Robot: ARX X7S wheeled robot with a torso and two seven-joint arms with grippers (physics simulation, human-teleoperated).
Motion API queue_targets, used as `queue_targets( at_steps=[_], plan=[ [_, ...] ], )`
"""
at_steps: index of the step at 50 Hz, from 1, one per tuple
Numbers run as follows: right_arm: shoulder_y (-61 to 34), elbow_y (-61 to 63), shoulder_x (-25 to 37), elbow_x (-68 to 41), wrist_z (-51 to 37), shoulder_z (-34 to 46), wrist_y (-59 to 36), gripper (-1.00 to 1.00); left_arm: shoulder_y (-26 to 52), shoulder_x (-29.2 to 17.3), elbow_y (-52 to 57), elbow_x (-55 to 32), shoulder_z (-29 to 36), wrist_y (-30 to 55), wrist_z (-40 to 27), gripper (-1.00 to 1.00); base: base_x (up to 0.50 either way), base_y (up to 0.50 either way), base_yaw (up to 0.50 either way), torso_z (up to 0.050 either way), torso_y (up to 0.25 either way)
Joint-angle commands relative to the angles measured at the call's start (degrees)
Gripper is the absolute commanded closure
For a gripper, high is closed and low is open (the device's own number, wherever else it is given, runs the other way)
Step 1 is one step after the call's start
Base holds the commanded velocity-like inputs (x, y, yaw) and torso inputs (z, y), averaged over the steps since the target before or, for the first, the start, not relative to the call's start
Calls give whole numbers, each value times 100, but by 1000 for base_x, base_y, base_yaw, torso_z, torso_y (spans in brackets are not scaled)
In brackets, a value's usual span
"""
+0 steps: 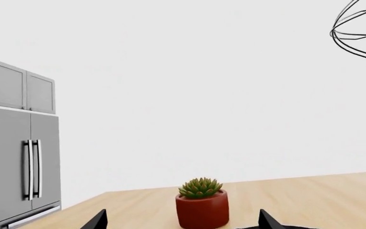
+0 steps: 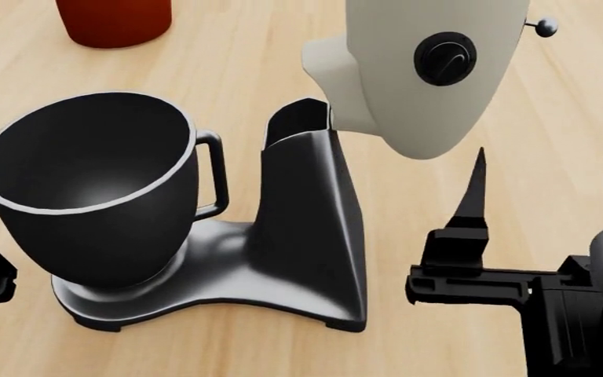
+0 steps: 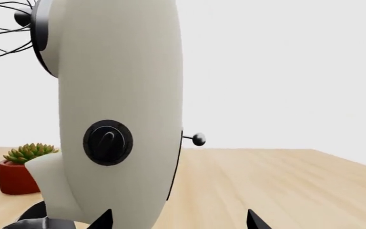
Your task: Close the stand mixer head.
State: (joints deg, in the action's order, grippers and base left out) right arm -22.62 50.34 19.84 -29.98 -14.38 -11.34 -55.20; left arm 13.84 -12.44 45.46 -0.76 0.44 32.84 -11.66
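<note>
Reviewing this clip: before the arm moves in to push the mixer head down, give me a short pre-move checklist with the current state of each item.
1. Stand mixer head tilted up, not yet closed: ok, it stands near upright in the right wrist view.
2. Right gripper open and free of the head: ok, its fingers are spread and hold nothing.
3. Bowl seated on the base, empty: ok.
4. Whisk clear of the bowl: ok, raised high with the head.
5. Potted succulent out of the head's path: ok, it stands on the countertop beyond the mixer.
6. Left gripper state: cannot tell, only its fingertips show.
</note>
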Motion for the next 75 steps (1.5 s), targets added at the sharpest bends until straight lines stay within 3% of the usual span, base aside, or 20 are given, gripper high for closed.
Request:
queue_targets(
  at_steps=[1, 15, 22, 30, 37, 48, 60, 68, 75],
  plan=[
    [-1405, -266, -112, -749, -204, -835, -1774, -100, 213, 81, -33, -115, -280, 573, 111, -100, 0, 0, 0, 0, 0],
    [-2613, -618, 367, -877, -535, -839, -2779, -100, 279, 23, 95, -189, -336, 695, 80, -100, 0, 0, 0, 0, 0],
    [-2631, -911, 440, -748, -573, -636, -2588, -100, 199, 10, 39, -216, -354, 586, 54, -100, 0, 0, 0, 0, 0],
    [-2964, -1433, 499, -589, -631, -52, -2541, -100, 218, -19, 64, -261, -397, 604, 38, -100, 0, 0, 0, 0, 0],
    [-3473, -2059, 518, -446, -618, 917, -2627, -100, 210, -30, 89, -312, -427, 608, 21, -100, 0, 0, 0, 0, 0],
    [-3854, -3098, 250, -387, -189, 1875, -2205, -100, 117, -63, 40, -373, -492, 512, -1, -100, 0, 0, 0, 0, 0],
    [-4672, -3951, -1, -487, 320, 2374, -2094, -100, 89, -100, 1, -426, -520, 475, -26, -100, 19, 2, 13, 0, 0],
    [-5220, -4336, -106, -652, 1080, 3143, -2001, -100, 127, -122, -31, -442, -510, 477, -53, -100, 20, 5, 18, 0, 0],
    [-5756, -4819, -457, -1050, 1650, 3042, -1964, -100, 148, -153, 59, -505, -580, 574, -60, -100, 35, 7, 29, 0, 0]
  ],
)
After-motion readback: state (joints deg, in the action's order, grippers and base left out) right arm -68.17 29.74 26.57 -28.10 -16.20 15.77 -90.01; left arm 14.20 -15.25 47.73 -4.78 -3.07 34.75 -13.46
